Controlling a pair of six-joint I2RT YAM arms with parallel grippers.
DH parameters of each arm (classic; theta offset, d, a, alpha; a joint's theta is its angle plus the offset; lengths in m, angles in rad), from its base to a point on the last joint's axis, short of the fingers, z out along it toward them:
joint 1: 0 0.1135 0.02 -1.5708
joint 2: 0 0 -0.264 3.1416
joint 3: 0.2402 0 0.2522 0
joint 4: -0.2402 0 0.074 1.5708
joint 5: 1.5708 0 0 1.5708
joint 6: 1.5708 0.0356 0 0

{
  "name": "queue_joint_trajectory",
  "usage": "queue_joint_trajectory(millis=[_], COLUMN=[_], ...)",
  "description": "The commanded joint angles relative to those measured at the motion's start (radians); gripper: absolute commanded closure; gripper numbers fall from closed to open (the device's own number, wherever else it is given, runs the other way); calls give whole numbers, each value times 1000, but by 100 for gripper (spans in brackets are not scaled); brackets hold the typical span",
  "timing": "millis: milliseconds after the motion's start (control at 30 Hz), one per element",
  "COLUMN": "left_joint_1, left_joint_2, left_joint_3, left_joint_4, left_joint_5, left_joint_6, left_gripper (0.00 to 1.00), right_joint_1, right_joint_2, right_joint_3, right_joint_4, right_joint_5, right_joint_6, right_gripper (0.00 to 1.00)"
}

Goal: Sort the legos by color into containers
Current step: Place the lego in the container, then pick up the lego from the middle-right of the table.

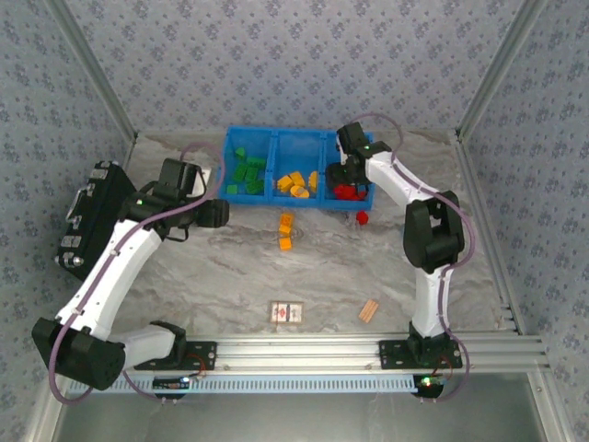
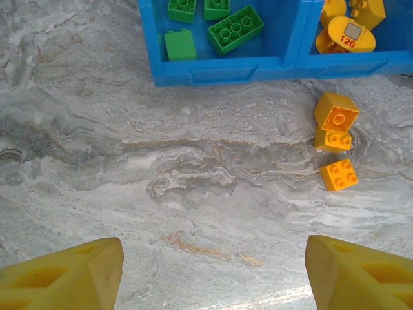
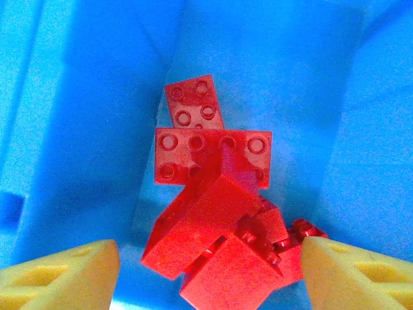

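Seeing blue tray point(image 1: 299, 147) at 12 o'clock on the table point(image 1: 212, 276), three joined bins. Sorted so far:
- green legos point(image 1: 247, 172) in the 9 o'clock bin
- orange-yellow legos point(image 1: 294, 184) in the middle bin
- red legos point(image 1: 347, 191) in the 3 o'clock bin

Reading right gripper point(image 3: 210, 278) as spread wide, nothing pinched. Hanging inside the red bin, with the red pile below and between the fingers point(image 3: 58, 274). Can't tell whether in contact with the pile.

Reading left gripper point(image 2: 213, 278) as spread wide too, nothing held. Hovering over bare marble at 7 o'clock of the tray, near the green bin's front corner.

Not yet sorted:
- three loose orange-yellow legos point(image 2: 333, 139) on the table at 6 o'clock of the middle bin. Upper two touching, third just beside. From the left wrist camera, at 1 to 2 o'clock of the gripper.
- one loose red lego point(image 1: 363, 218) on the table at 6 o'clock of the red bin, close to the tray wall.

Off-task items:
- black case point(image 1: 92, 216) at the 9 o'clock edge
- printed card point(image 1: 287, 312) and wooden block point(image 1: 369, 310) at 6 o'clock near the arm bases, apart from each other
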Motion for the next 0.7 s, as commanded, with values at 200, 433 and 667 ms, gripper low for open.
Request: queue_joint_trajectory(millis=[200,433,667], left_joint_1=[-1,-3,-2], left_joint_2=[-12,-2,22], left_joint_3=[-26,-41,-47], left_joint_4=[38,69,95], left_joint_5=[35,54,73], left_joint_6=[-2,0,-5], left_gripper=[26,26,26], right_joint_1=[40,53,31], right_joint_2=[-217,-400,-444], right_joint_3=[-155,-406,-576], right_joint_4=[-14,0,29], right_joint_5=[14,9,40], right_joint_6=[-16,0,28], right_gripper=[30,33,32])
